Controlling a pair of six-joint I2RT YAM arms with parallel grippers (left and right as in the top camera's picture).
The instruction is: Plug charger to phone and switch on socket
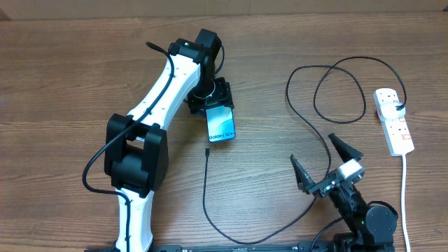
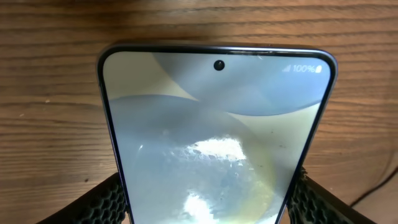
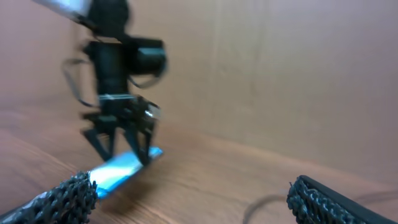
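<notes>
Brown wood-grain worktop (image 1: 63,63) is seen in every view. The phone (image 1: 221,124) is laid screen-up, its long axis run from the robot's side toward the far side. Its camera-hole end is at the left gripper (image 1: 217,105), which is closed on the phone's sides. The charger (image 1: 204,189) tip is found just beside the phone's near end, and the socket (image 1: 393,120) well to the phone's right. The right gripper (image 1: 313,148) is spread wide and holds nothing.

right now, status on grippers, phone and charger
Left gripper shut on phone. Right gripper open, empty. Charger tip lying just short of phone, unplugged. Nothing between them.
</notes>
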